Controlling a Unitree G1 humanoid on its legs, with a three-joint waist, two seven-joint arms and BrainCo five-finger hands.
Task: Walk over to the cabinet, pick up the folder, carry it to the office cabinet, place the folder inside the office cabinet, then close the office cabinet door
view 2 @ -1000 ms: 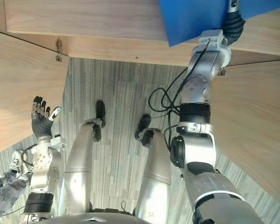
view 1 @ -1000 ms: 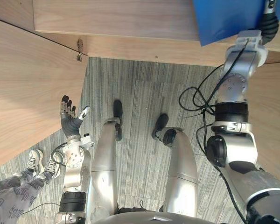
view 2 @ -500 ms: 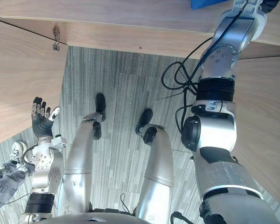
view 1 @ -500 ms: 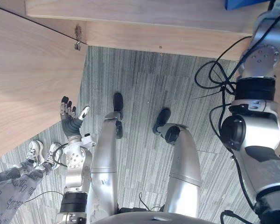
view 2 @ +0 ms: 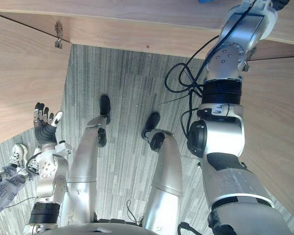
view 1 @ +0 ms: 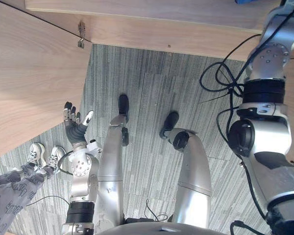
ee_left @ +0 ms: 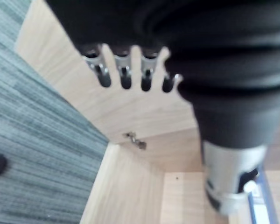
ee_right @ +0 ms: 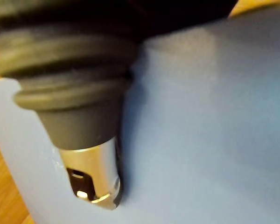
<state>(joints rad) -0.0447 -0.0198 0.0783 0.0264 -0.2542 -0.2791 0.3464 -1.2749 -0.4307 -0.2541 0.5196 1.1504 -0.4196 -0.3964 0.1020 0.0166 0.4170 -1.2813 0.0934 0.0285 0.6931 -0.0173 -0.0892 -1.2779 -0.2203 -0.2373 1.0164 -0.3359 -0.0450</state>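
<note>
The right arm has gone farther into the office cabinet (view 1: pixel 147 12) than it was a second ago. Back then the blue folder (ee_right: pixel 200 116) hung big over the cabinet's front edge on the right; now just a sliver of blue is left at the very far edge of the head views, past the wrist. The head has tipped a little too, since the hinge (view 1: pixel 81 35) sits higher in view than it did, but the folder has travelled a good deal more than that. To me this looks like the placing step well under way, with the folder going inside and not yet let go.

Up close at the wrist, the right hand (ee_right: pixel 91 177) has one silver digit pressed flat on the folder's blue face near its edge. The other fingers are behind the sheet, so I take it as a pinch without seeing all of it. Whether the folder rests on a shelf yet I can't tell; the cabinet's inside is cut off.

The left hand (view 1: pixel 74 125) hasn't budged, held up near the open left door (view 1: pixel 34 83) with fingers straight, a little spread and empty. A person's shoes (view 1: pixel 39 154) stand on the carpet (view 1: pixel 152 98) at the near left
</note>
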